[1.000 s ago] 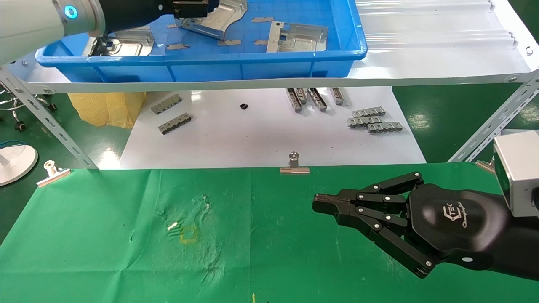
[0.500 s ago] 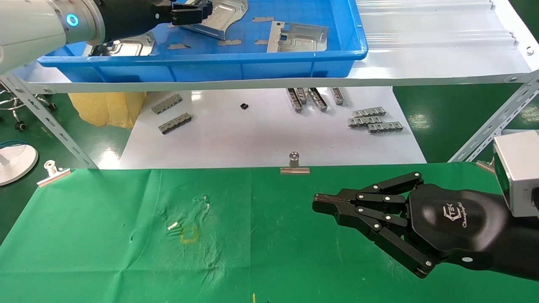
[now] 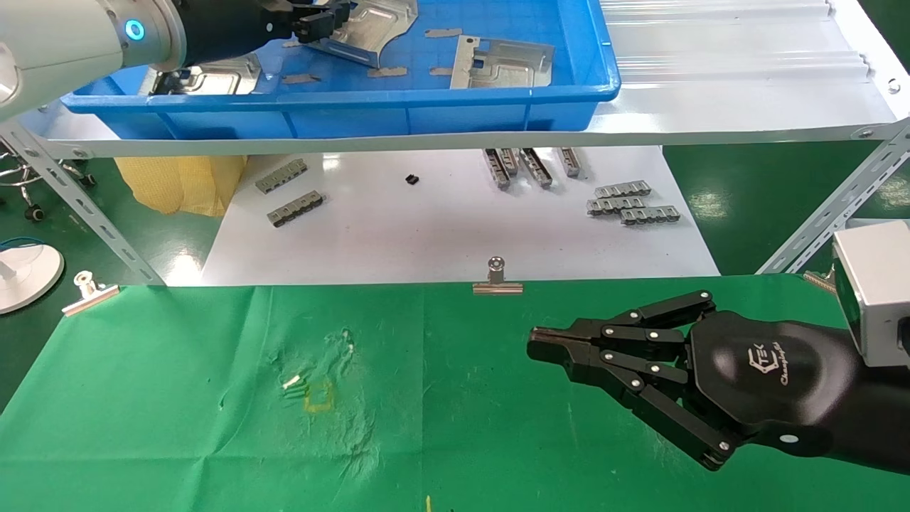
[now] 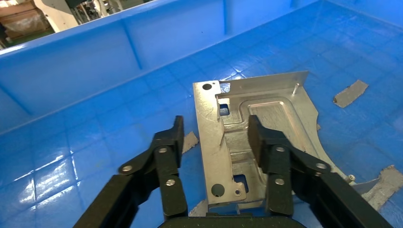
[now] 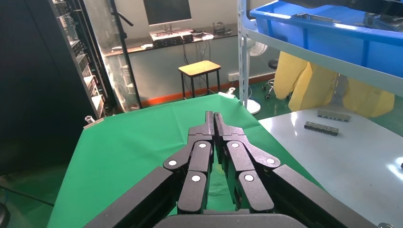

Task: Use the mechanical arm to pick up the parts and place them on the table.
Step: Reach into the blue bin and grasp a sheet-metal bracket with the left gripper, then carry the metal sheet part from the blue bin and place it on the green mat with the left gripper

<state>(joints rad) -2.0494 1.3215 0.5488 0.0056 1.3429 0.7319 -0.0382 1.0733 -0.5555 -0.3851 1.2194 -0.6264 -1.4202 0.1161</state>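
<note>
My left gripper reaches into the blue tray on the shelf. In the left wrist view the left gripper is open, with one finger on each side of the folded holed flange of a silver part. Neither finger touches the part, which lies on the tray floor. The same part shows in the head view, with two more parts in the tray. My right gripper is shut and empty, held well above the green table.
Small grey comb-like strips lie on the white board below the shelf. Binder clips pin the cloth's far edge. A faded yellow square mark is on the cloth. Slanted shelf struts stand at both sides.
My left arm has shifted slightly over the tray and its fingers have drawn a little to the left along the part. The part and my right arm have not moved.
</note>
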